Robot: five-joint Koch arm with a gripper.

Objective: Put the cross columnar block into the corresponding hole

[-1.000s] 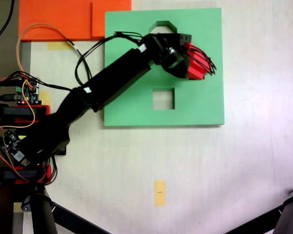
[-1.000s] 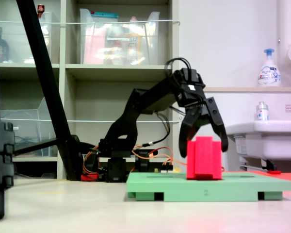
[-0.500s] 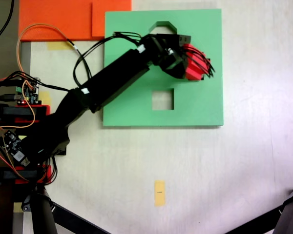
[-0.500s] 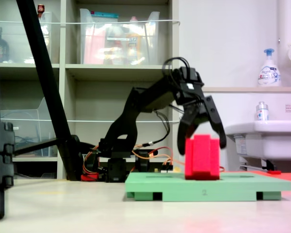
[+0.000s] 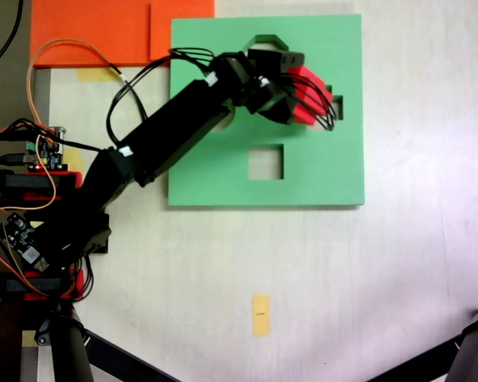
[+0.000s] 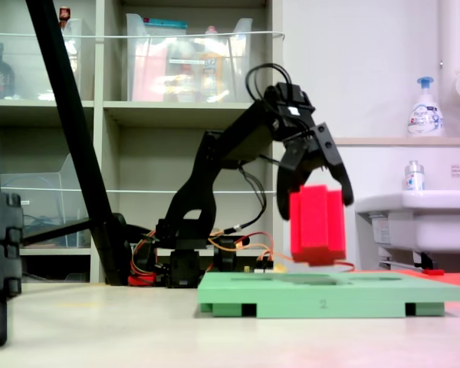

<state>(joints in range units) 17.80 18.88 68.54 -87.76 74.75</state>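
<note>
In the second exterior view the red cross columnar block hangs clear above the green foam board, slightly tilted. My gripper is shut on it from above, a black finger on each side. From overhead, the block and gripper sit over the board near its right part. The corresponding hole, plus-shaped, shows partly just right of the fingertips. A square cutout lies below the arm, and an octagonal cutout sits at the board's top edge.
Orange foam sheets lie at the top left. The arm's base, circuit boards and wires crowd the first exterior view's left edge. A yellow tape strip marks the tabletop. A shelf unit, a black pole and a sink stand behind.
The gripper has lifted the red block off the board and drawn it slightly toward the first exterior view's left, which uncovers part of the plus-shaped hole.
</note>
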